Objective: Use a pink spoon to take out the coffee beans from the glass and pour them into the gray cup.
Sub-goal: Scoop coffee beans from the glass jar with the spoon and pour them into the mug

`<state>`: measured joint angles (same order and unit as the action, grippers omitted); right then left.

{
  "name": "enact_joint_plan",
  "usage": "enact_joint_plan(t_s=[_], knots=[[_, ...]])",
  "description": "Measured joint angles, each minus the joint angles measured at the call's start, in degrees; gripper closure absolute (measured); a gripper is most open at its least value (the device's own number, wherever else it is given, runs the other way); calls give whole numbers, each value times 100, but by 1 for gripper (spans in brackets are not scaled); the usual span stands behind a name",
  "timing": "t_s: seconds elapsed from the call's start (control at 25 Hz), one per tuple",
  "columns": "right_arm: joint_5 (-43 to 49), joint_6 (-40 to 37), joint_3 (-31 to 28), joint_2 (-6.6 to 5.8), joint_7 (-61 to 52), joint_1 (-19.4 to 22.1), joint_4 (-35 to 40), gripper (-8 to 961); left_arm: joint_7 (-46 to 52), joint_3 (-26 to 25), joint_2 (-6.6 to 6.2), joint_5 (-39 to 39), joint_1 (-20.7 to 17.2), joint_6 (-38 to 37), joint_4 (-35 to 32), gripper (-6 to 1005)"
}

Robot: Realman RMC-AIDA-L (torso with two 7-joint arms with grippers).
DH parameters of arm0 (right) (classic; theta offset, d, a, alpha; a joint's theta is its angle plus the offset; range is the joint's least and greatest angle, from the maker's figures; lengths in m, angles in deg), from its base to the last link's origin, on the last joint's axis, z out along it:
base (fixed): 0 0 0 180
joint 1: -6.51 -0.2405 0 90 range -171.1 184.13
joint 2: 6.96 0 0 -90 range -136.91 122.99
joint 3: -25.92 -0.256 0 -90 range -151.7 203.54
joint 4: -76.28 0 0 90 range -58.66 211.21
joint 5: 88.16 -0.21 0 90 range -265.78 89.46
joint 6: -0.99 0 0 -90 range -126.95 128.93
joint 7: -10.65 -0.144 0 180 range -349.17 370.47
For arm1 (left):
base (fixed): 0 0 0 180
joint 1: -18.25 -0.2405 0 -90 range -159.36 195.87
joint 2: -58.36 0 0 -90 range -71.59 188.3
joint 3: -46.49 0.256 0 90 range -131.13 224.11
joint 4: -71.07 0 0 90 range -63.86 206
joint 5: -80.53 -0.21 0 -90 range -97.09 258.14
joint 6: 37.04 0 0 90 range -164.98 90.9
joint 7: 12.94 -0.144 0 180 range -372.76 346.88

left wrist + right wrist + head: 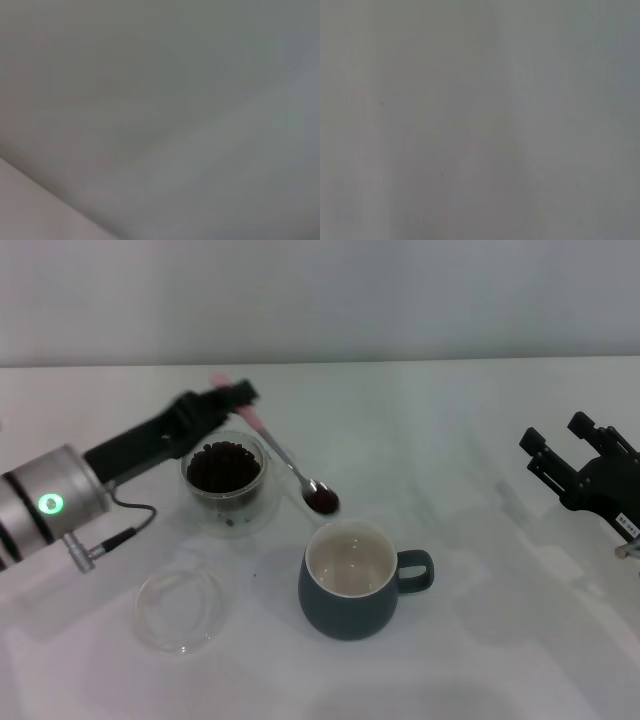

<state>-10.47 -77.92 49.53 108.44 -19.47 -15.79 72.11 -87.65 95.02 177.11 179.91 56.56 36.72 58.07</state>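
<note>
Left gripper (pixel 236 398): black, at the end of the arm reaching in from the robot's left; fingers pressed onto the pale pink handle of the pink spoon (pixel 286 462), pinching it near its upper end. Gripper sits just above and behind the glass.

Pink spoon: held tilted, handle up at the gripper, thin metal stem running down and away toward the robot's right; bowl at the low end, loaded with a small dark heap of coffee beans. Bowl hangs just beyond the rim of the gray cup, on its far side, between cup and glass; whether it touches the table cannot be told.

Glass (pixel 224 476): directly beneath the gripper, clear, standing upright on its clear saucer, filled with coffee beans (pixel 224 466).

Gray cup (pixel 350 580): nearer the robot than the spoon bowl, upright, cream inside, loop handle pointing to the robot's right; no beans visible inside.

Clear round dish (pixel 180 611): flat, on the table (pixel 480 440), under the left forearm, apart from the glass.

Right gripper (pixel 565 452): well apart on the far right, fingers spread, holding nothing.

Both wrist views: plain gray blur only.
</note>
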Motion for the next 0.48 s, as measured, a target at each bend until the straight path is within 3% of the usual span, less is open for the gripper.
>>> enact_joint_plan(t_s=[0.24,0.48], knots=[[0,7,-50,0,-3,43,-6,164,-347,1203,17,-138,120,40,-754,872],[1,-7,-50,0,-3,91,-15,163,-1608,1830,34,-97,107,115,-1126,871]])
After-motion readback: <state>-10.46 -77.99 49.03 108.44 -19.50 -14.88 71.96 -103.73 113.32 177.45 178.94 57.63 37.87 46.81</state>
